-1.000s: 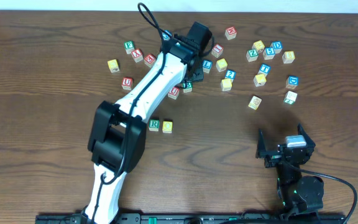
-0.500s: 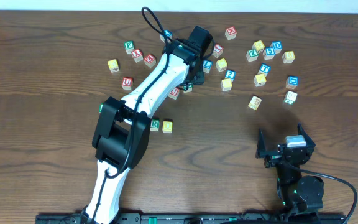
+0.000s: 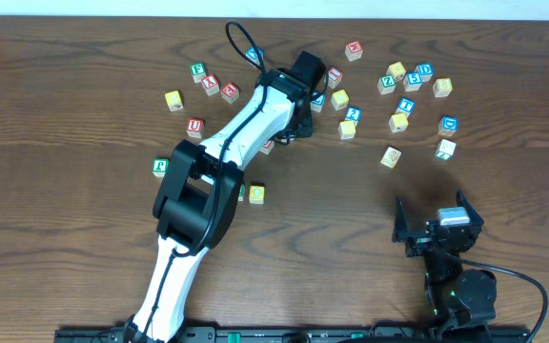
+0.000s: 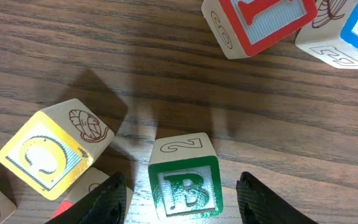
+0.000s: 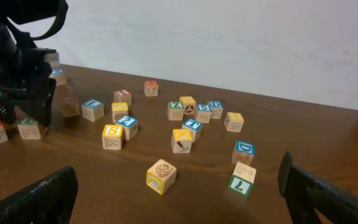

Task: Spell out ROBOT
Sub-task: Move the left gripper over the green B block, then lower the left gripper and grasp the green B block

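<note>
At the near edge of the surface [image 3: 55, 267] the right claw [image 3: 435, 214] gapes wide, empty. At its middle O [image 3: 256, 193] is placed, with R beside it now covered by the left arm [image 3: 246, 124], whose elbow has swung over, baring a green cube [image 3: 160, 167]. Farther off, the left claw [image 4: 183, 182] stands half-closed astride B [image 4: 185, 191], not yet gripping it; B, a second O and T, toward the far edge, remain.

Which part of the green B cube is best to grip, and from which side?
Grip the green B cube on its two side faces, left and right of the letter, coming straight down from above. It sits flat with the B upward, and bare table lies on both those sides. The left gripper stands open astride it.
</note>
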You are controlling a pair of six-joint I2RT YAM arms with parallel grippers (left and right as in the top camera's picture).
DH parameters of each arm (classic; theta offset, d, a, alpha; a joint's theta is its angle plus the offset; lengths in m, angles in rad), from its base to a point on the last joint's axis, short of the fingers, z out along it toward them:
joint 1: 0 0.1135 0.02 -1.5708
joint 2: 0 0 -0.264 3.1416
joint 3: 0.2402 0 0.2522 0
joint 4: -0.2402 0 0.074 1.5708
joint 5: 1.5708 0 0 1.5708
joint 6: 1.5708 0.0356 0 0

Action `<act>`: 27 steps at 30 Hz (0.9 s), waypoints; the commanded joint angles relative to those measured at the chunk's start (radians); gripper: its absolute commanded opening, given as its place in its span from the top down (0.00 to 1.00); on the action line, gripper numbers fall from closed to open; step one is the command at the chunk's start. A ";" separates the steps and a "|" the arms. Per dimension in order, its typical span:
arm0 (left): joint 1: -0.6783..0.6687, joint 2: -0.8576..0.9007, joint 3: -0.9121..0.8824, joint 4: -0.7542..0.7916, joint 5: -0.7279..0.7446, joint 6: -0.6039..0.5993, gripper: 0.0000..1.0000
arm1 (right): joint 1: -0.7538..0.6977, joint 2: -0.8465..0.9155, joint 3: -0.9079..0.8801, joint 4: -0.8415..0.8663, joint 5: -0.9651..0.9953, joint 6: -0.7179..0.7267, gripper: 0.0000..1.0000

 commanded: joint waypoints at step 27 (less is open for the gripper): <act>-0.020 0.043 0.000 0.015 -0.002 -0.076 0.45 | -0.004 -0.006 -0.001 -0.005 -0.003 -0.011 0.01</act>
